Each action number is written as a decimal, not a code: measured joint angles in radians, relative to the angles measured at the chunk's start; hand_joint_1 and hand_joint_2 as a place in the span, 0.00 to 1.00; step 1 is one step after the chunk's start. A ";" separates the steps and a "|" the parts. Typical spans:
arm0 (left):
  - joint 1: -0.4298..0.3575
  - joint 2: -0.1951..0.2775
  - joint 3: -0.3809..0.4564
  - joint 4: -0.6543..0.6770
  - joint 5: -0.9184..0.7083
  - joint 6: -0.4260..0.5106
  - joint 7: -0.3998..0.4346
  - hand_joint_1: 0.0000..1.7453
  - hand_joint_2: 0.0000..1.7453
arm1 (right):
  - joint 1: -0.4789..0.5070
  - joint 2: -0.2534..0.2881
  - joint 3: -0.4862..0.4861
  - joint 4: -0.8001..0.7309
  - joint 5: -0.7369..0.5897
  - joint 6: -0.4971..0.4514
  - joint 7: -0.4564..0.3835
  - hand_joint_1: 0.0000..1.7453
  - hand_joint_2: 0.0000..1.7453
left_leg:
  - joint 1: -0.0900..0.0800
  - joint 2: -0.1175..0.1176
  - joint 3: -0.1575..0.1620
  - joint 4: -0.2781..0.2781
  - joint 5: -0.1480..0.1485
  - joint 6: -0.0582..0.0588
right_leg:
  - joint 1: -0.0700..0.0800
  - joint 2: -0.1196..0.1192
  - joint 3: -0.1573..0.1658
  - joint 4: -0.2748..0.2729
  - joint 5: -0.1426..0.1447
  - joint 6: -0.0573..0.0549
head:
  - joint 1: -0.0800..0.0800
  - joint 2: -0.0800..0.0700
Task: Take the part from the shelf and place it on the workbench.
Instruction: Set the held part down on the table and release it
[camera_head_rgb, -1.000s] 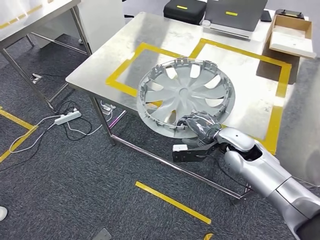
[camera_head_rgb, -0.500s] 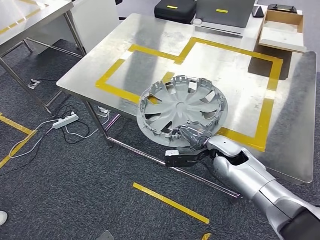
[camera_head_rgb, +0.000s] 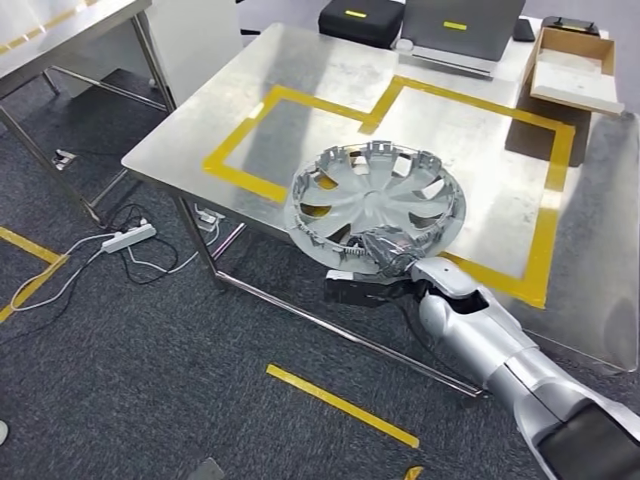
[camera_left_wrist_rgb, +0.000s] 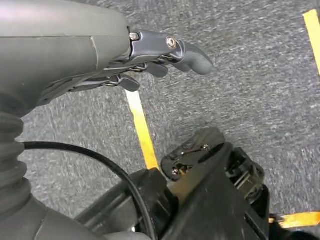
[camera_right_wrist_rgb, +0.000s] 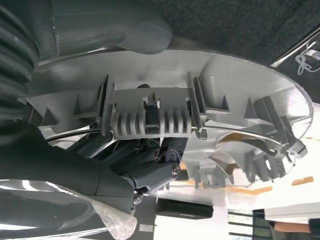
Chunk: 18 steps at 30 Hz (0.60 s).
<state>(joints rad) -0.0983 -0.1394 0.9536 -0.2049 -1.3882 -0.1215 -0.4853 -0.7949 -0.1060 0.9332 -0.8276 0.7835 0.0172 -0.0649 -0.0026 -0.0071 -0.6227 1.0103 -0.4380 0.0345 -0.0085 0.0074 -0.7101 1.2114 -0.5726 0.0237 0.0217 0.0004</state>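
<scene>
Your right robot hand grips the near rim of the hubcap, fingers hooked inside its clips, while the left robot hand hangs open over the floor (holding nothing). The hubcap sits almost flat, straddling the surface edge, so the move runs straight forward into the yellow tape frame.

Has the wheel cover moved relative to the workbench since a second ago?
Yes. The wheel cover, held by the right hand, has gone lower and slightly farther over the workbench, judged against the yellow tape, though the camera shifted too.
</scene>
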 joint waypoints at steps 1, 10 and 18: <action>-0.001 -0.001 -0.001 0.000 0.000 0.000 0.000 0.00 1.00 | -0.001 0.001 -0.002 0.007 0.000 0.000 0.001 1.00 1.00 | 0.000 0.000 0.000 0.001 -0.001 0.001 | 0.000 0.000 -0.032 0.062 -0.019 0.002 | 0.000 0.000; -0.005 -0.005 -0.007 0.000 0.000 -0.001 0.006 0.00 1.00 | -0.041 0.031 -0.039 0.121 0.016 -0.013 0.041 1.00 1.00 | -0.003 -0.001 -0.006 0.020 -0.013 -0.020 | -0.001 -0.006 0.081 -0.180 0.103 -0.006 | -0.002 0.000; -0.006 -0.006 -0.011 0.000 0.008 0.004 0.014 0.00 1.00 | -0.056 0.055 -0.108 0.230 0.030 -0.036 0.116 1.00 1.00 | 0.005 0.000 -0.126 0.298 -0.132 -0.044 | -0.003 -0.006 0.094 -0.183 0.101 -0.031 | -0.010 0.000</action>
<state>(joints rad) -0.1041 -0.1450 0.9425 -0.2049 -1.3802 -0.1179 -0.4717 -0.8513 -0.0508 0.8256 -0.5977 0.8133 -0.0192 0.0512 0.0022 -0.0073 -0.7490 1.3086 -0.5700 -0.0097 -0.0111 0.0016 -0.6161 1.0280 -0.4712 -0.0069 0.0113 0.0004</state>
